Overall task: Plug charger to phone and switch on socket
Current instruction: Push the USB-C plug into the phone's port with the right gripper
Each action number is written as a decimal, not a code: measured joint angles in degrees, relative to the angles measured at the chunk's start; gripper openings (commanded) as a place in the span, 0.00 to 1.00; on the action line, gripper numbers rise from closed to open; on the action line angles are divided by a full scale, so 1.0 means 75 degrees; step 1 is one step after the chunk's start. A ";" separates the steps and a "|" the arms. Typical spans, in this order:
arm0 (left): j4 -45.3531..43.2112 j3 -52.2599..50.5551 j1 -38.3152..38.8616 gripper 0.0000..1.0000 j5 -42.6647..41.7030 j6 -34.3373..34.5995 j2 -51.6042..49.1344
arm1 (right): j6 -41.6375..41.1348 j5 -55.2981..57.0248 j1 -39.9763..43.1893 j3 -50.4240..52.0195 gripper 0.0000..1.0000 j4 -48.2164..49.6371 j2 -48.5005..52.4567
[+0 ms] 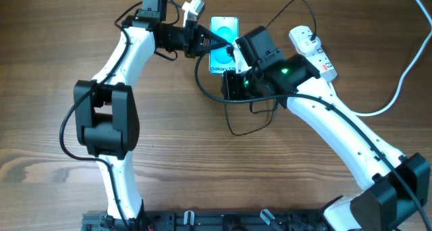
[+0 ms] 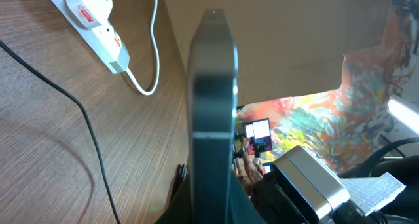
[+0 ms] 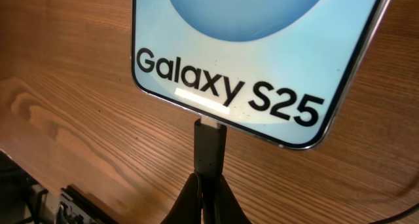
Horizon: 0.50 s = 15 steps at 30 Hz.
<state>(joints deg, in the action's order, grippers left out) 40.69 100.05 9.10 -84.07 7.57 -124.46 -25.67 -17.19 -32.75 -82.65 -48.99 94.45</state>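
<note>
The left tool [image 1: 204, 40] clamps the Galaxy S25 phone [image 1: 224, 45] at the counter's [image 1: 175, 180] far middle while the right tool [image 3: 208, 188] pinches the charger connector [image 3: 209, 145] at its port (seemingly seated), leaving the power strip's [image 1: 324, 61] switch to press.

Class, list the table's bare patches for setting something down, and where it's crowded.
Free: wood left of the left arm; the front middle between it and the right arm; right of the socket, inside its white cord. Crowded: around the phone and charger loop.
</note>
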 measured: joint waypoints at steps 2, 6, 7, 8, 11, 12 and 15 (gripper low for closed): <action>0.0000 0.0000 -0.0015 0.04 0.0000 0.0000 0.0000 | 0.0000 0.0050 -0.0015 0.0000 0.04 0.0047 0.0000; -0.0003 0.0000 -0.0035 0.04 0.0000 0.0000 0.0000 | 0.0000 0.0050 -0.0015 0.0000 0.04 0.0087 0.0000; 0.0000 0.0000 -0.0035 0.04 0.0000 0.0000 0.0000 | 0.0000 0.0052 -0.0015 0.0000 0.04 0.0090 0.0000; 0.0003 0.0000 -0.0035 0.04 0.0000 0.0000 0.0000 | 0.0003 0.0050 -0.0015 0.0000 0.04 0.0111 0.0000; 0.0000 0.0012 -0.0061 0.04 0.0003 0.0000 0.0000 | 0.0003 0.0047 -0.0015 0.0000 0.04 0.0227 0.0000; 0.0000 0.0015 -0.0079 0.04 0.0003 0.0000 0.0000 | 0.0000 0.0044 -0.0015 0.0000 0.04 0.0262 0.0000; 0.0000 0.0038 -0.0122 0.04 0.0003 0.0000 0.0000 | 0.0000 0.0044 -0.0015 0.0000 0.04 0.0382 0.0000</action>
<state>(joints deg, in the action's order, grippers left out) 40.69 100.33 8.19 -84.05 7.57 -124.46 -25.67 -16.86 -32.86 -82.65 -46.13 94.45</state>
